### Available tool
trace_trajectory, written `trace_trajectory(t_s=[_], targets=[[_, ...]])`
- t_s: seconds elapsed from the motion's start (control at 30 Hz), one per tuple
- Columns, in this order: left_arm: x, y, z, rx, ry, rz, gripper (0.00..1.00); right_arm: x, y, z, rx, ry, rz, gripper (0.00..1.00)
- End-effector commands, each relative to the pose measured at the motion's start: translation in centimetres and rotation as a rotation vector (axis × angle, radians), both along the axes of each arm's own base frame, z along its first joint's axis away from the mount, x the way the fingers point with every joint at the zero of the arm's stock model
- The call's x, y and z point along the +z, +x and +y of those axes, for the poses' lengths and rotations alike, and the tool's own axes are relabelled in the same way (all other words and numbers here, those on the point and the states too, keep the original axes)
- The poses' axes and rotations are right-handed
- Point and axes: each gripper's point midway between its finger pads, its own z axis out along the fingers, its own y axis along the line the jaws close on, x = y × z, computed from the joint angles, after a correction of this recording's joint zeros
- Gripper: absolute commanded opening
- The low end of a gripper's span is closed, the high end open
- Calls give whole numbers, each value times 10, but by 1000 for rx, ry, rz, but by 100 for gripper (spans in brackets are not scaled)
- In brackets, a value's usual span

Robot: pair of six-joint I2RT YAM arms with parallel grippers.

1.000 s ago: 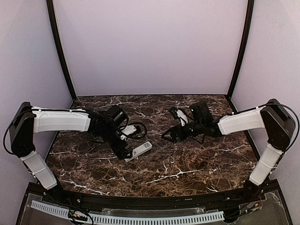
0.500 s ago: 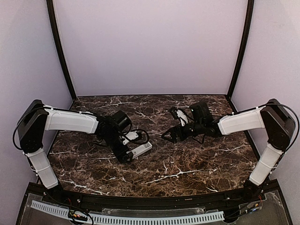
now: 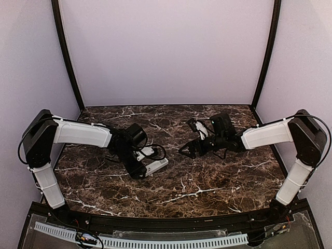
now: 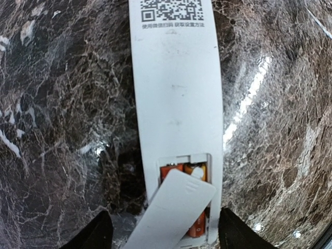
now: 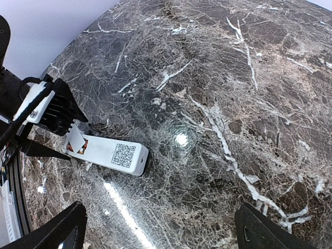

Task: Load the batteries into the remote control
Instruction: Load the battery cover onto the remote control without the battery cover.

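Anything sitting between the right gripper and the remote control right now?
Nothing. The right wrist view shows only bare marble tabletop between the open right gripper and the remote control; the top view agrees.

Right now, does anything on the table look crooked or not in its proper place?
Yes. The battery cover lies askew on the remote control. It is tilted across the open slot instead of seated flush, so the orange batteries show past its upper edge. Nothing else stands out.
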Motion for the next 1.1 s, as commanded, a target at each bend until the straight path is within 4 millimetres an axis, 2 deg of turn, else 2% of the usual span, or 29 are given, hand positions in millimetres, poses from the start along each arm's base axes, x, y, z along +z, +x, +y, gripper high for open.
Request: trace_trajectory(t_s=[0.0,0.47,0.73,0.83,0.9,1.07], targets=[[4,-5,3,5,14,27,68,-1,-1,3,7,5,-21,99],[4,-2,7,16,38,18,48,0,-2,3,10,6,-24,99],[6,2,6,20,38,-1,44,2,-2,4,15,14,-22,99],[7,2,5,19,36,-2,49,2,-2,4,17,16,-20,99],[7,3,5,19,34,-3,58,2,-2,5,18,15,-20,99],[10,4,3,24,29,-10,63,3,-2,6,20,15,-19,99]])
